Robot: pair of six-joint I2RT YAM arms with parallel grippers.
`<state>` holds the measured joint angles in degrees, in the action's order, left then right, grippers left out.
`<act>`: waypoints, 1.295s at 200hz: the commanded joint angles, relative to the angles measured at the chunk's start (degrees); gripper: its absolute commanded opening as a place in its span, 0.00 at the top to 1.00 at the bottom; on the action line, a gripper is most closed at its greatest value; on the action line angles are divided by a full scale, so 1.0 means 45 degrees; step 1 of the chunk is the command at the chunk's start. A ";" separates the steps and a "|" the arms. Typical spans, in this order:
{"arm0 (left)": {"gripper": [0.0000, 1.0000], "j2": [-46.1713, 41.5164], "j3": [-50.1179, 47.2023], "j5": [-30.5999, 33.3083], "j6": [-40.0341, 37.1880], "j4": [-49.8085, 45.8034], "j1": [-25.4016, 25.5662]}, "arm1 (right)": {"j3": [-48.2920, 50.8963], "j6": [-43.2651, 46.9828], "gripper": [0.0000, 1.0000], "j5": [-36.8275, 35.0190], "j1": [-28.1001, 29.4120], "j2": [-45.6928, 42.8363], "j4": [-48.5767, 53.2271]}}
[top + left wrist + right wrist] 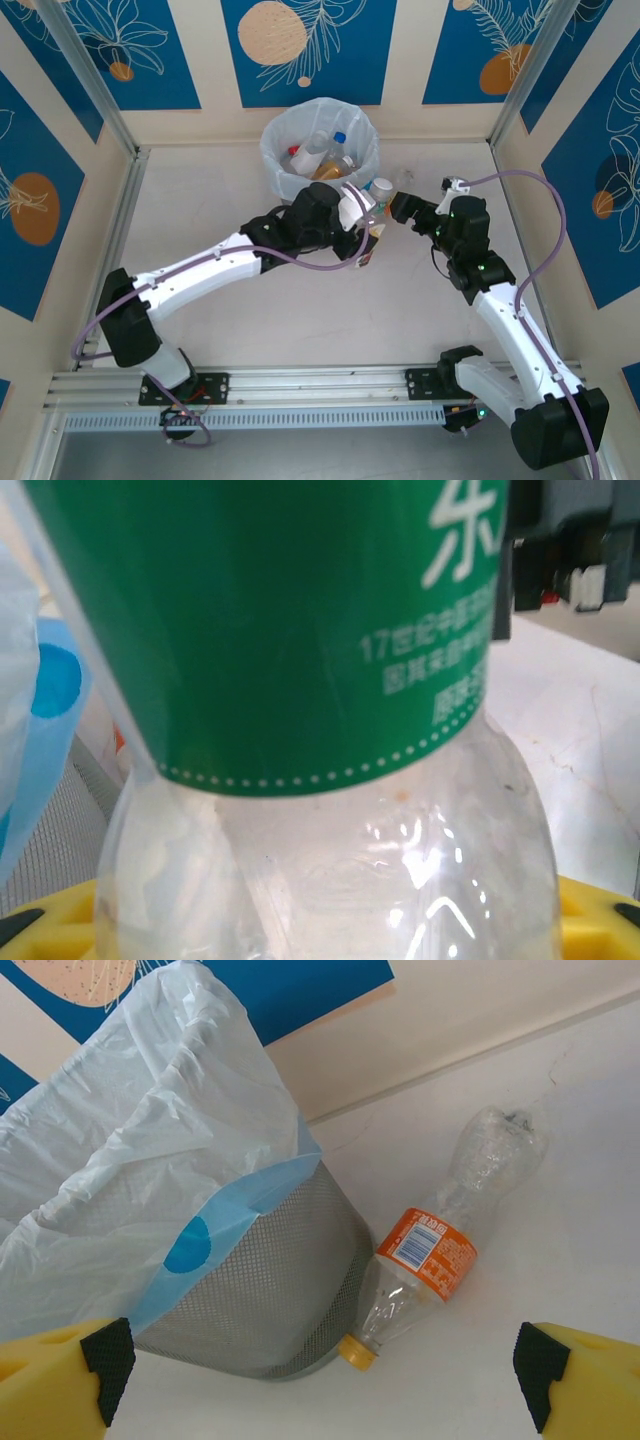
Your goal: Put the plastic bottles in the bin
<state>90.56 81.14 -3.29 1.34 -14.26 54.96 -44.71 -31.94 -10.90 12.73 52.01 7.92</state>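
Gripping a clear bottle with a green label (300, 630), the left end effector (358, 212) is closed tight on it just off the bin's (272, 168) near-right side. In the left wrist view the bottle's long axis runs top to bottom, with the label band above and the bare rounded section low between the yellow fingers (45, 930). Can't tell which end has the cap. The right end effector (320, 1368) is spread fully open, holds nothing, and faces the bin from the right. Second bottle, orange label (428, 1252), lies flat on the surface (300, 320) just beside the bin's mesh wall. Its long axis is diagonal in the right wrist view, yellow cap (357, 1351) down by the bin's foot and crumpled base pointing away toward the back wall. Cap looks against the mesh, contact unclear. The bin stands upright at the middle of the far edge, close to the back wall, with a white bag liner (150, 1150) folded over its rim. Inside is a loose pile of several bottles: a red cap (294, 152), a blue cap (340, 138), and one with amber liquid (335, 168). Open room: near half of the surface is bare, and the far-left corner is free. The strip right of the bin is crowded by both end effectors.
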 commanded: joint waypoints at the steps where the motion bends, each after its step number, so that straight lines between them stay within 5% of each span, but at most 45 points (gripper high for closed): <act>1: 0.45 -0.0611 -0.0175 -0.0253 -0.0005 0.1338 -0.0162 | 0.0365 0.0090 0.00 0.0231 0.0065 -0.0524 -0.0896; 47: 0.46 -0.1563 -0.1189 0.0623 -0.0140 0.3071 -0.0673 | 0.0382 0.0735 0.00 0.0943 0.0042 -0.0795 -0.1394; 94: 0.46 -0.1798 -0.0906 0.0001 -0.1001 0.4710 -0.1270 | 0.0419 0.0751 0.01 0.1074 0.0041 -0.1083 -0.1615; 165: 0.47 0.0181 0.2241 -0.1064 -0.0724 0.4494 -0.2893 | 0.0403 0.0710 0.01 0.0612 0.0022 -0.1545 -0.0835; 200: 0.47 0.1137 0.3870 -0.0115 -0.0500 0.4308 -0.3719 | 0.0404 0.0753 0.00 0.0303 -0.0018 -0.1789 -0.0356; 259: 0.47 0.3350 0.6826 0.0872 -0.3486 0.2409 -0.4609 | 0.0382 0.0759 0.01 0.0175 -0.0122 -0.1808 -0.0069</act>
<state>102.10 107.20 -2.31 -5.91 0.14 35.40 -43.24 -29.50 -8.82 12.60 44.73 7.11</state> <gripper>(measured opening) 0.534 0.995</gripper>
